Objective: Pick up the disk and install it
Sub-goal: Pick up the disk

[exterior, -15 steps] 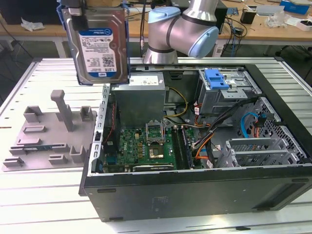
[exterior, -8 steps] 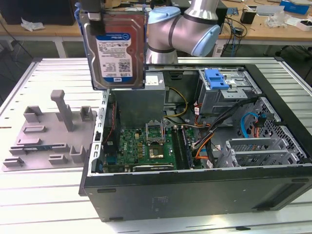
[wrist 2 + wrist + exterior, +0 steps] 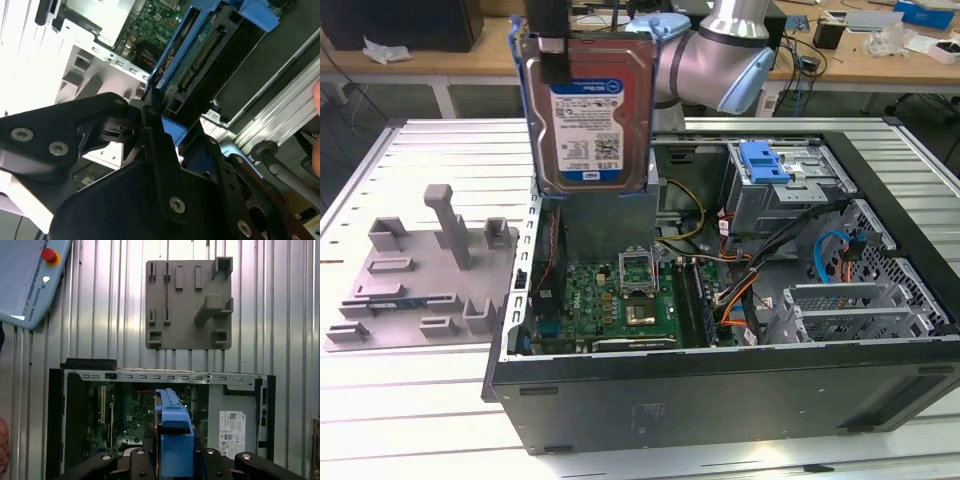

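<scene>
The gripper (image 3: 558, 62) is closed tight on the disk (image 3: 592, 115), holding it upright by its top edge, high above the computer case (image 3: 720, 390), likely to clear the case walls.

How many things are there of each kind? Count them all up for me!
Open computer case: 1
Disk held above it: 1
Blue bracket inside it: 1
Grey holder plate beside it: 1
Total: 4

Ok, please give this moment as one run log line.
gripper: shut on disk | disk: held upright above open computer case | not yet installed
</scene>
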`<move>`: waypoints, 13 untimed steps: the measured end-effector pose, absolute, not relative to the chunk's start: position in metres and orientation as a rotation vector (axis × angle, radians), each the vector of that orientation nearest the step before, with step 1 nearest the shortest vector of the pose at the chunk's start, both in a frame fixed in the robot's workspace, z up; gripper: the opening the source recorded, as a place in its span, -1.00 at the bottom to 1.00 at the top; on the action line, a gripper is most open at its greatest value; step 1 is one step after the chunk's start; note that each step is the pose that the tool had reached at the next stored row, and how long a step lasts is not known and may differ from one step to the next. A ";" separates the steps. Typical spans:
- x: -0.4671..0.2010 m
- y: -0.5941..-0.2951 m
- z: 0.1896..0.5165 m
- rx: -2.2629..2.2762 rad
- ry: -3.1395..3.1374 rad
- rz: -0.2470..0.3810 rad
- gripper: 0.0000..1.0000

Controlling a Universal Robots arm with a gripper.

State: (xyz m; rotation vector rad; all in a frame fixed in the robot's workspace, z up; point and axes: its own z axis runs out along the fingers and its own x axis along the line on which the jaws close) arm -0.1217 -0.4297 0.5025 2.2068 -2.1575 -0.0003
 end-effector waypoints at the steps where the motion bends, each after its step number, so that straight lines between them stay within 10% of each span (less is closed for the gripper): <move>1: -0.118 -0.432 0.502 2.207 -2.158 -0.001 -0.26; 13: -0.064 -0.462 0.502 2.211 -2.161 -0.009 -0.26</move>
